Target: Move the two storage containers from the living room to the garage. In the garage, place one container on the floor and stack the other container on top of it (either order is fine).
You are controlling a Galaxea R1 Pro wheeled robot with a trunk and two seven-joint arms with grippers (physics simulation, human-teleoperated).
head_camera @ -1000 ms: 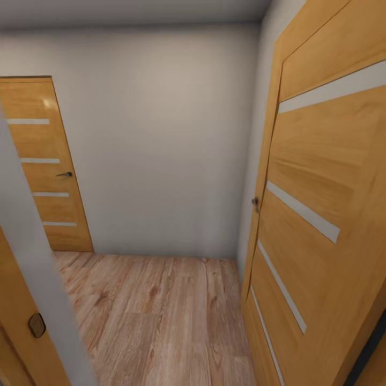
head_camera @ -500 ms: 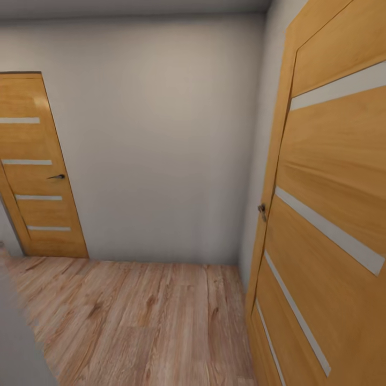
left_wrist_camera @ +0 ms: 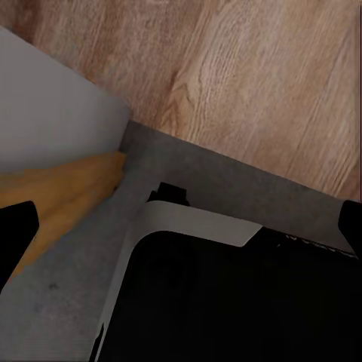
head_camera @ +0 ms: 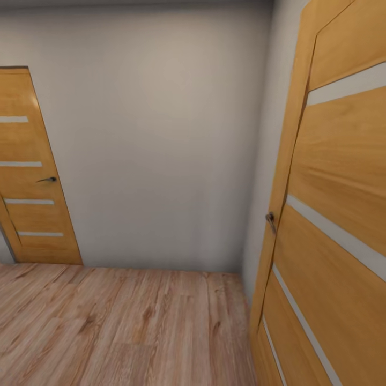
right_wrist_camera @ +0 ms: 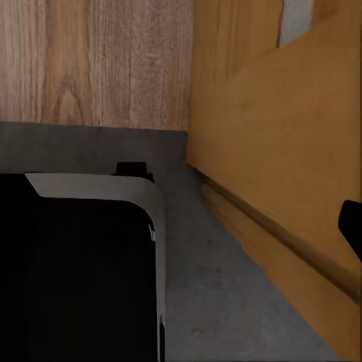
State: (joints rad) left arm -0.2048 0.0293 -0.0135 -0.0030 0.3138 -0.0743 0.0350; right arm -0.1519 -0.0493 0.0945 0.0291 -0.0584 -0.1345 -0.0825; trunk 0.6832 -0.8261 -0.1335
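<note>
Light wood-plank flooring (head_camera: 123,327) meets grey concrete (right_wrist_camera: 226,302) underfoot.

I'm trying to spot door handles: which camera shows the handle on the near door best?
The head view: the near door's handle sits at that door's edge. The right wrist view shows orange door panel without a handle; the left wrist, floor.

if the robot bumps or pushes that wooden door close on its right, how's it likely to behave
The right door looks like a stiff, heavy slab, so it probably won't flex. It stands angled out from the wall, so it's likely ajar and would swing rather than tip. Its small handle could snag an arm.
</note>
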